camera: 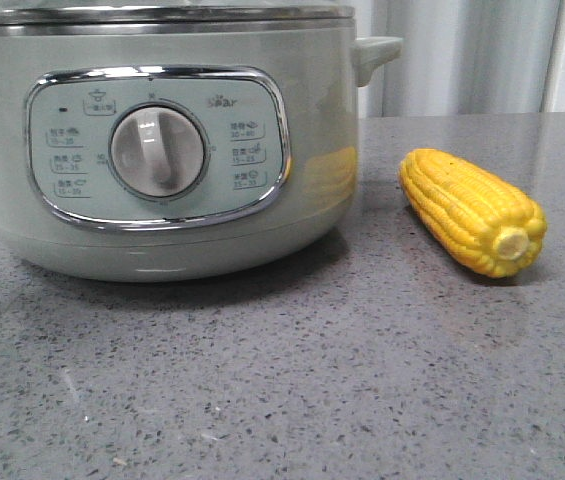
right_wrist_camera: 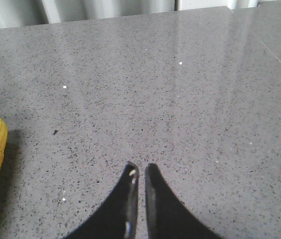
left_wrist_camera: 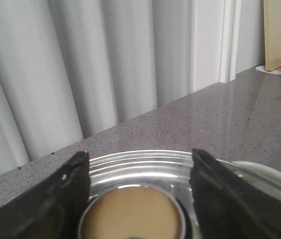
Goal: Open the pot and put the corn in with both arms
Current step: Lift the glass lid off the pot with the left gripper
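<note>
Left claw (left_wrist_camera: 140,194) is spread wide, its fingers straddling the round knob (left_wrist_camera: 133,214) on the lid (left_wrist_camera: 145,164) of the pot (camera: 162,140), which stands far left on the grey bench (camera: 312,380). Right claw (right_wrist_camera: 139,199) is pressed together, nothing in it, low over bare bench. The corn (camera: 474,210) lies right of the pot, off to one side of that claw.

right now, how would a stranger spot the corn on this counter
Find the big sage-green pot with the round white dial on the grey speckled counter. To the robot's right lies the corn, apart from the pot, the only bright yellow thing, pale stub end facing forward.
</note>
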`<state>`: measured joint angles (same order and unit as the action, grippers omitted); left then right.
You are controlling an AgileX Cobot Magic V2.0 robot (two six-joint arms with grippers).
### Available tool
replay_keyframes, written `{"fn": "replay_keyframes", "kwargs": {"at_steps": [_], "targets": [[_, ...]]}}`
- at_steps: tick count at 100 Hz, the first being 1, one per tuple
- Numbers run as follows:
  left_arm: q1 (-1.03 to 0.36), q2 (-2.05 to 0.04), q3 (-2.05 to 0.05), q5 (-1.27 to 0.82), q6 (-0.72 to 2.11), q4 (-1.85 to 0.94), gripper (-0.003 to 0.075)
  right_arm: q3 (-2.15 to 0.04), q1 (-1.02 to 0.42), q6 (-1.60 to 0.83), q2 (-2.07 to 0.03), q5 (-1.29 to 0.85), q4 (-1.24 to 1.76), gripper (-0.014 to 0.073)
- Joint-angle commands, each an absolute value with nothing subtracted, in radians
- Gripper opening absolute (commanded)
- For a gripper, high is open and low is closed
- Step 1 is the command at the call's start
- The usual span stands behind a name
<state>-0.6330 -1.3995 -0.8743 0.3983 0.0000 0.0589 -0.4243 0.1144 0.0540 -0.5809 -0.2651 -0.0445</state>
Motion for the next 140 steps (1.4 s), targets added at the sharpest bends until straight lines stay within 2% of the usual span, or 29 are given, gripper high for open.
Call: {"fn": "replay_keyframes", "kwargs": {"at_steps": [1,16,30,97,118,140], "targets": [[-0.64,-1.372,-0.908,0.47,-0.006,0.052,0.0279,-0.461,0.118,0.051,-0.589,-0.185,-0.045,-0.0048],[-0.64,-1.372,-0.908,0.476,-0.006,0.052,0.0148,-0.461,0.118,0.051,-0.589,-0.185,-0.045,-0.0048],[-0.64,-1.37,-0.908,0.476,-0.006,0.052,0.0079,-0.461,0.118,0.051,-0.589,-0.185,-0.045,-0.0048],[-0.629,-1.248,-1.018,0.464,0.015,0.054,0.0073,-0.461,0.118,0.051,-0.589,-0.185,-0.045,-0.0048],[-0.537,-1.127,-1.018,0.369,0.029,0.054,0.0073,-0.461,0.118,0.051,-0.589,-0.185,-0.045,-0.0048],[-0.361,-0.981,-1.016,0.186,0.03,0.054,0.0073,-0.461,0.118,0.051,-0.589,-0.185,-0.045,-0.0048]]}}
